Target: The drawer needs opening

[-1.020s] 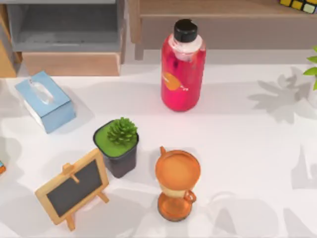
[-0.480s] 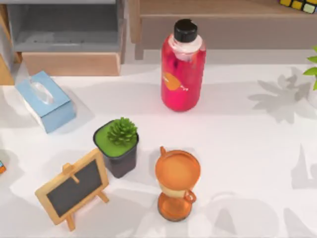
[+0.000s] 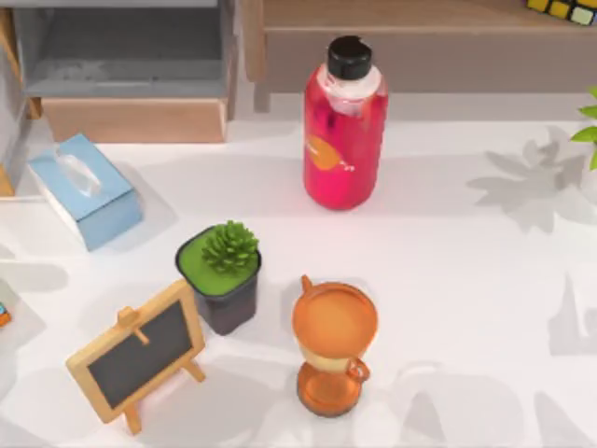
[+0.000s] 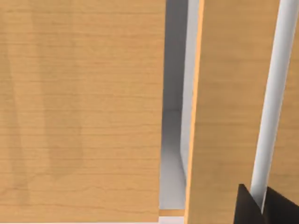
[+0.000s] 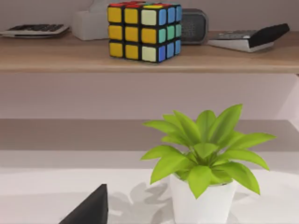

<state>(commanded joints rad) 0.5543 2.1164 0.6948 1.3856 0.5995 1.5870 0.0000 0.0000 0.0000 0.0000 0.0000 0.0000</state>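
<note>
Pulling at the drawer is judged to be the step in hand. The drawer is seen at the desk's far left, partly drawn out, its grey inside exposed behind a wooden front.

Left wrist view: wood panels close up, a white rail-like handle beside them, and 2 dark fingertips of the left end effector set either side of the handle's lower end. Whether they are pinching it or just spread around it cannot be told.

Right end effector: 1 dark tip noted, near a potted plant below a shelf with a cube; its state cannot be told. Judged parked.

Risks, as judged:
- Grip looks shallow, near the handle's end; slipping off is possible if the pull is angled.
- A skewed pull could jam the drawer.
- The tissue box lies just to the right of the drawer's path; a further-drawn drawer should slide past it.
</note>
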